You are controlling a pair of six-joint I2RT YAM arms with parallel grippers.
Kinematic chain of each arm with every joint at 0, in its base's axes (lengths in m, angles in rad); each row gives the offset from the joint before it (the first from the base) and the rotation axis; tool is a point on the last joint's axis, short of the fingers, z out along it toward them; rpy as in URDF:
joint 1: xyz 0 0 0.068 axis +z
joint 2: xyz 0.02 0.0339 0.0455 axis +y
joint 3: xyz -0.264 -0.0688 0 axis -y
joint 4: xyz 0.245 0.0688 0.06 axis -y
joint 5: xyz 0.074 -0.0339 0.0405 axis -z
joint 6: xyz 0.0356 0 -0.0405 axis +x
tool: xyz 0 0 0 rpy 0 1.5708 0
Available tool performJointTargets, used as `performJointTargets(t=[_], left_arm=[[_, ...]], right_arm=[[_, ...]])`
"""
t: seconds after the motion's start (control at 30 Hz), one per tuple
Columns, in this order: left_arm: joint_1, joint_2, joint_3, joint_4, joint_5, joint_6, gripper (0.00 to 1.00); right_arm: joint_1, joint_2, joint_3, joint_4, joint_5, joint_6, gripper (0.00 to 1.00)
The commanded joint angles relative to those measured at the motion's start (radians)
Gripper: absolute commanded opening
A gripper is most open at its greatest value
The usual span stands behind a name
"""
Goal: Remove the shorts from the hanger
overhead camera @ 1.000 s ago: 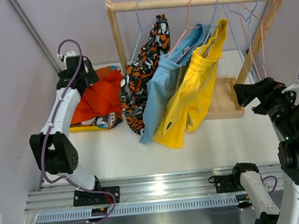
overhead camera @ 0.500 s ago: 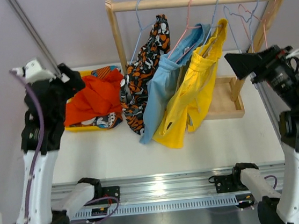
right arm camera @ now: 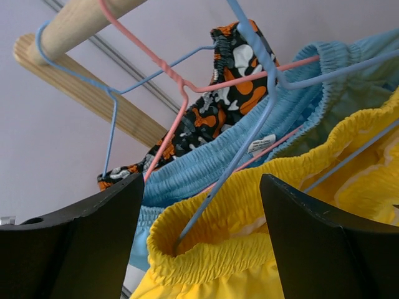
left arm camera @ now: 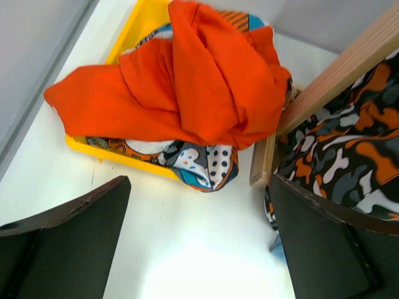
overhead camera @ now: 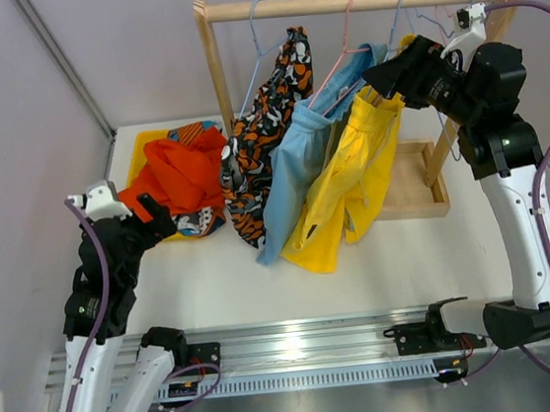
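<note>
A: Black fingers of the L gripper [left arm camera: 199,180] are seen spread wide, w/ nothing held btwn them. It is hung over the white table [overhead camera: 223,272], near the yellow tray [left arm camera: 134,25].

B: What is piled in that tray?

A: Red-orange shorts [left arm camera: 199,81] are heaped on top, w/ a multicolored cartoon-print pair [left arm camera: 199,165] pinned underneath (only its edge is shown). Neither is on a hanger.

B: Farther back?

A: Three pairs are hung from the wooden rail [overhead camera: 351,0]: blotch-print shorts [overhead camera: 267,137] at left, light blue shorts [overhead camera: 295,164] in the middle, yellow shorts [overhead camera: 351,177] at right. Each is partly covered by the next.

B: R gripper?

A: The R gripper [overhead camera: 389,76] is held up at the yellow pair's waistband. Its jaws are parted, w/ one finger either side of the elastic and the blue hanger [right arm camera: 272,78] wire. The cloth is not pinched. A pink hanger [right arm camera: 181,93] is seen against the light blue waistband behind.
</note>
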Motion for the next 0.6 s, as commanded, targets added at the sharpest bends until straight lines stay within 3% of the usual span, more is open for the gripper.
performJointTargets(t=[0.0,0.3,0.57], left_arm=[[-0.007,-0.029,-0.037,0.038,0.037,0.019,0.99],[-0.007,-0.071,-0.141,0.087,0.035,0.022,0.99],[-0.007,-0.065,-0.146,0.098,0.052,0.025,0.99]], right_arm=[[0.018,-0.005,0.059,0.043,0.082,-0.039,0.80],[0.044,0.037,0.025,0.091,0.114,-0.030,0.64],[0.088,0.106,0.087,0.078,0.145,-0.036,0.58]])
